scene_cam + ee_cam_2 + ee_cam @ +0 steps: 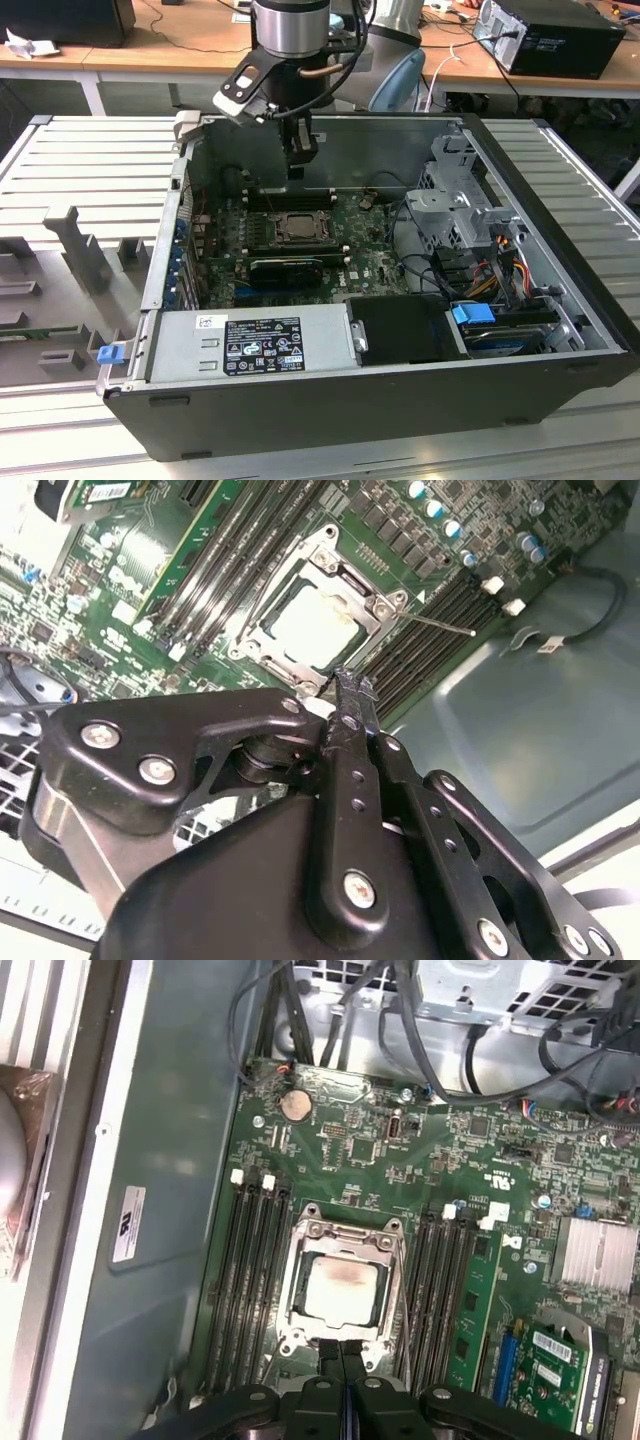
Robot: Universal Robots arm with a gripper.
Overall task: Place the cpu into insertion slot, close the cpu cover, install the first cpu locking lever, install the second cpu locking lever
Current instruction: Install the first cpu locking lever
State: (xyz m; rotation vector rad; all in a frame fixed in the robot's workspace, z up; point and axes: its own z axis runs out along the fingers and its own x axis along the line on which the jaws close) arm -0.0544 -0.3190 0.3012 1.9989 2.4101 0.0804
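Below tool (pixel 343 1348), cpu (pixel 343 1290) in mobo slot (pixel 296 1292)

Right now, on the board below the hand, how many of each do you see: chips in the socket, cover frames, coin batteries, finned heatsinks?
cpu: 1
cpu cover: 1
coin battery: 1
finned heatsink: 1
Total: 4

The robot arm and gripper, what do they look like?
The arm is a silver-grey cylinder with a dark band and a light blue joint cap; black cables loop beside it. The gripper is matte black, with flat linkage bars fastened by silver screws.
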